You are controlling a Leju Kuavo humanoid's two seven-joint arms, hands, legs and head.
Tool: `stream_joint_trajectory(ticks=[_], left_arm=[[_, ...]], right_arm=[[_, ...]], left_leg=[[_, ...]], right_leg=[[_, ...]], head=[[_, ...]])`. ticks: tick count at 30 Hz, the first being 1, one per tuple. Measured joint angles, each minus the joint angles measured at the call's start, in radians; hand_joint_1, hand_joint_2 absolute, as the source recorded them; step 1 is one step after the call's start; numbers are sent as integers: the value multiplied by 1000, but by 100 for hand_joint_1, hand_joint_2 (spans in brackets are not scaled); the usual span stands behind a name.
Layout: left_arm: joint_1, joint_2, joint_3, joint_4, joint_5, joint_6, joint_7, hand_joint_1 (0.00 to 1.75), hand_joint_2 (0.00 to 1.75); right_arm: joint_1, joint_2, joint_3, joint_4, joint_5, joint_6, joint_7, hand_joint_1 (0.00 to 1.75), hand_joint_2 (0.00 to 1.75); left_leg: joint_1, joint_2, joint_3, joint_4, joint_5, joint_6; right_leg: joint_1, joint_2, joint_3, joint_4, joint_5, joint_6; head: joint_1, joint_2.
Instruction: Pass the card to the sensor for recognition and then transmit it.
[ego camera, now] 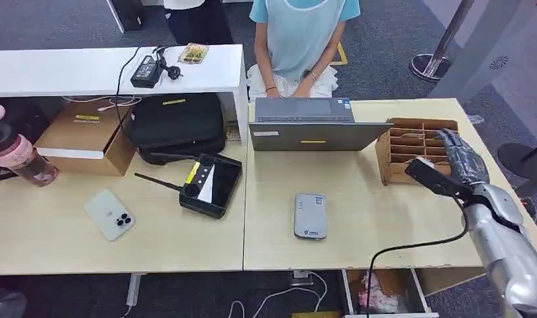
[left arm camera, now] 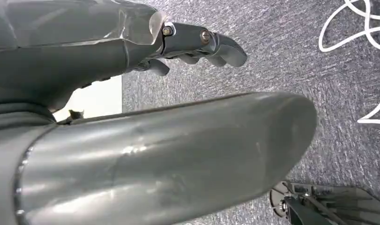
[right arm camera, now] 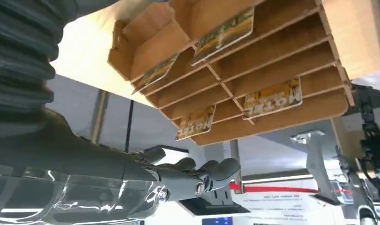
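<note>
The right robot hand [ego camera: 459,158], fingers apart and holding nothing, hovered at the slotted brown wooden card rack [ego camera: 411,142] on the pale wooden tabletop [ego camera: 358,225], where yellow printed cards [right arm camera: 273,97] marked "HOTEL" sat in the slots. A clean pick likely meant pinching one card's exposed edge and drawing it straight out along its slot, then carrying it to the small grey card reader [ego camera: 310,215] well apart. The left robot hand [left arm camera: 197,44] hung over grey carpet, fingers open and holding nothing.
</note>
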Motion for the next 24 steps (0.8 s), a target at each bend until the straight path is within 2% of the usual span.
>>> stream_joint_trajectory(ticks=[7, 11, 17, 24], left_arm=[[0, -1, 0, 0, 13, 4, 7, 0, 0], [1, -4, 7, 0, 26, 14, 13, 0, 0], [5, -4, 15, 0, 42, 24, 15, 0, 0], [9, -4, 17, 0, 31, 21, 10, 0, 0]], right_arm=[[5, -6, -24, -53, -14, 0, -17, 0, 175], [39, -30, -50, -139, -59, 12, -31, 0, 175], [131, -105, -121, -323, -192, 28, -60, 0, 175], [283, -180, -231, -529, -232, 26, -41, 0, 175]], left_leg=[[0, 0, 1, 0, 0, 0], [0, 0, 1, 0, 0, 0], [0, -1, 0, 0, 0, 0], [0, -1, 0, 0, -1, 0]], right_leg=[[0, 0, 0, 0, 0, 0], [0, 0, 0, 0, 0, 0], [0, 0, 0, -1, 0, 0], [0, 0, 0, -1, 0, 0]], head=[[0, 0], [0, 0], [0, 0], [0, 0]])
